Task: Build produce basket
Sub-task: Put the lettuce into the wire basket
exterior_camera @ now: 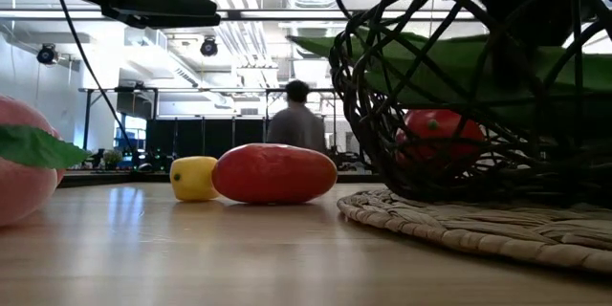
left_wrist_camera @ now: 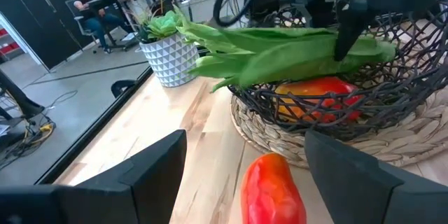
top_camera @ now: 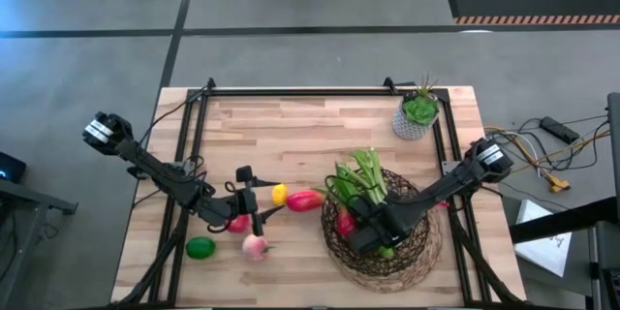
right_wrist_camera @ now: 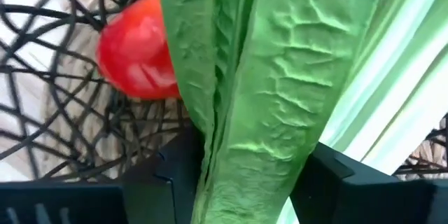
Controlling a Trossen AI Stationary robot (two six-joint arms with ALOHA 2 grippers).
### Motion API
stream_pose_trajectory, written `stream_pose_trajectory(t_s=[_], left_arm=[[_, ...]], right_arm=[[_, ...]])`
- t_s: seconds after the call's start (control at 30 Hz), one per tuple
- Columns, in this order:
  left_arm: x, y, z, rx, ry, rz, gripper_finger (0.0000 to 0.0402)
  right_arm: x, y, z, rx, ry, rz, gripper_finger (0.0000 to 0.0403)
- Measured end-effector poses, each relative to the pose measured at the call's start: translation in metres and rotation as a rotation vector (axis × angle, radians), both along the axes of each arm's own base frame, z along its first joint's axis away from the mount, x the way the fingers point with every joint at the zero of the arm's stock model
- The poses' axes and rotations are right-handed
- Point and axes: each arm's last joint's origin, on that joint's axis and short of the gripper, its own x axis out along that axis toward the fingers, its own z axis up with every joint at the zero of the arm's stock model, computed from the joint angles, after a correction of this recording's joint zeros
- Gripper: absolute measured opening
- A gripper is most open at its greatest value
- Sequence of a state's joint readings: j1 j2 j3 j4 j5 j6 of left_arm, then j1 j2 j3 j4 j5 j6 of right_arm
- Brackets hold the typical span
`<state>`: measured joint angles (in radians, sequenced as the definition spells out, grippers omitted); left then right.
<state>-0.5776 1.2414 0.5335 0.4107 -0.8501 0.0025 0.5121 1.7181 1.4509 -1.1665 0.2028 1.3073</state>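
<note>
The dark woven basket stands on a round straw mat at the table's near right, with a red pepper inside. My right gripper is inside the basket's left part, part open around the leafy green. The green lies across the basket's far-left rim. My left gripper is open beside the basket on its left, with the red-orange mango just ahead between its fingers, untouched. The lemon lies next to the mango. My right gripper has the leafy green's dark green leaves between its two fingers, several leaves together. The fingers lie across the bunch. The green sits about level over the basket's top, its leafy end reaching past the far rim.
A pink peach, another red fruit and a lime lie on the table near my left gripper. A small grey pot with a green plant stands at the far right. A person stands in the room behind.
</note>
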Motion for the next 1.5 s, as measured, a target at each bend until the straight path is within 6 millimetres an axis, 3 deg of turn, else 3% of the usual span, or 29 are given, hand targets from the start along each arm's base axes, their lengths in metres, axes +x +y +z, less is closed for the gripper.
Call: stream_pose_trajectory(t_s=[0.27,0.5,0.63,0.97,1.23,1.5], left_arm=[[0.0,0.0,0.0,0.0,0.0,0.0,0.0274],[0.0,0.0,0.001,-0.002,0.0,-0.007,0.0274],[0.001,-0.001,0.002,-0.004,-0.003,-0.008,0.0274],[0.0,-0.001,0.002,-0.004,-0.003,-0.01,0.0274],[0.0,-0.001,0.002,-0.005,-0.002,-0.012,0.0274],[0.0,-0.001,0.002,-0.005,-0.002,-0.012,0.0274]], right_arm=[[-0.006,-0.001,0.012,0.009,-0.017,0.05,0.0214],[-0.024,0.009,0.033,0.023,-0.091,0.101,0.0217],[-0.03,0.015,0.038,-0.079,-0.168,0.125,0.0217],[-0.02,0.023,0.007,-0.185,-0.151,0.064,0.0217],[-0.019,0.023,0.004,-0.19,-0.151,0.044,0.0218],[-0.016,0.021,0.003,-0.191,-0.134,0.063,0.0299]])
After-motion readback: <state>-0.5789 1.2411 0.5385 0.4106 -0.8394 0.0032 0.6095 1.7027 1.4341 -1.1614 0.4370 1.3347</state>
